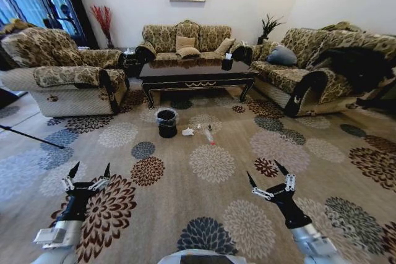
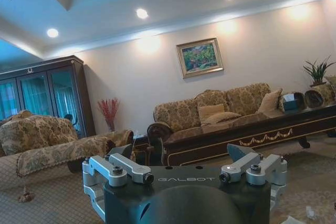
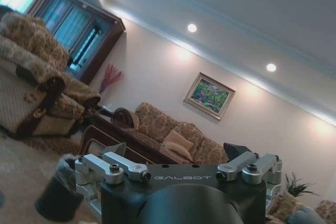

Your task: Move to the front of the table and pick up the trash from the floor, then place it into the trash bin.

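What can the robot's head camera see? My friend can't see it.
Two open grippers, left gripper and right gripper, reach out above a flowery carpet. Ahead, paper trash lies beside a black trash bin, before a dark table among sofas.

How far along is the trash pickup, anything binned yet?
Early stage. Done: nothing visibly. The paper wad and bottle lie on the carpet beside the trash bin, in front of the table. In hand: nothing; left pincer and right pincer are open, well short of it. Left: approach, pick, bin.
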Robot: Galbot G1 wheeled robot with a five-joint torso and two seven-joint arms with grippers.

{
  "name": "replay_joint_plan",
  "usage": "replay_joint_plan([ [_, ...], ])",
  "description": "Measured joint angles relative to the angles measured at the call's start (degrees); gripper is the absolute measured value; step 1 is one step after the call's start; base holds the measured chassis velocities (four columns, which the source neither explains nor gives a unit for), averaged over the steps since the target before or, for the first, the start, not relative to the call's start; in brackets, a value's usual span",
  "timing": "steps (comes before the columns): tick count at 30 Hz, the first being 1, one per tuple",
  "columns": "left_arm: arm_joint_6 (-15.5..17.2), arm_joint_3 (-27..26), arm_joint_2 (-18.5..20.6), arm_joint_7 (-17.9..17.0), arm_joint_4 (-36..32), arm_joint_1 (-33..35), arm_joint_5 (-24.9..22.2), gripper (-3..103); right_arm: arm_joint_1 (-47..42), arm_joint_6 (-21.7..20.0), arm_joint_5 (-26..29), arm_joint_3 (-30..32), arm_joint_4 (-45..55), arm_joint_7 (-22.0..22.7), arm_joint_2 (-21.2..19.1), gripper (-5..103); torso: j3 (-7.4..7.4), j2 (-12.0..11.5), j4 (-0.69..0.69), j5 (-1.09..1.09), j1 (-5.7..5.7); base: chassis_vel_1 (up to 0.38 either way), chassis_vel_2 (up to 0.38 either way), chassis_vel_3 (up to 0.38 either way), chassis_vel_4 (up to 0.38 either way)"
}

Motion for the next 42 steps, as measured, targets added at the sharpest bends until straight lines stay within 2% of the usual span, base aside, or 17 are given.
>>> replay_joint_plan([
  [3,-0.1,0.1,-0.2,0.0,0.0,0.0,0.3,100,0.0,-0.1,-0.4,0.0,-0.1,1.2,0.1,100,-0.36,-0.6,0.00,0.00,-0.22,0.000,0.000,0.000,0.000],
  [7,-0.1,0.3,-0.3,0.0,-0.4,-0.1,0.5,100,-0.7,-3.1,2.9,-1.4,0.7,4.0,0.4,100,-0.83,-1.3,-0.01,0.01,-0.49,0.000,0.000,0.000,0.000],
  [10,-0.1,0.7,-1.0,0.0,-1.0,0.1,1.1,100,-1.5,-8.3,7.3,-2.8,2.8,7.8,0.7,100,-1.45,-2.3,-0.01,0.00,-0.81,0.000,0.000,0.000,0.000],
  [16,-1.0,1.2,-2.3,0.0,-1.1,1.1,2.4,100,-1.8,-10.4,7.8,-2.8,3.0,8.7,0.5,100,-2.40,-3.7,0.00,0.00,-1.30,0.000,0.000,0.000,0.000],
  [31,-1.7,-0.6,-3.2,-0.1,-4.6,1.9,2.3,100,-1.7,-8.9,7.0,-3.5,1.7,7.4,0.9,100,-4.52,-7.0,0.00,0.00,-2.46,0.000,0.000,0.000,0.000],
  [36,0.3,-0.3,-3.4,-0.8,-8.0,2.1,-0.7,100,-1.6,-8.3,7.0,-3.5,1.3,7.0,0.9,100,-5.27,-8.1,-0.01,0.01,-2.87,0.000,0.000,0.000,0.000],
  [42,1.5,-1.5,-3.2,-0.8,-11.3,1.4,-1.3,100,-1.0,-8.0,6.5,-3.5,0.3,6.6,0.8,100,-6.31,-9.5,-0.01,0.00,-3.22,0.000,0.000,0.000,0.000],
])
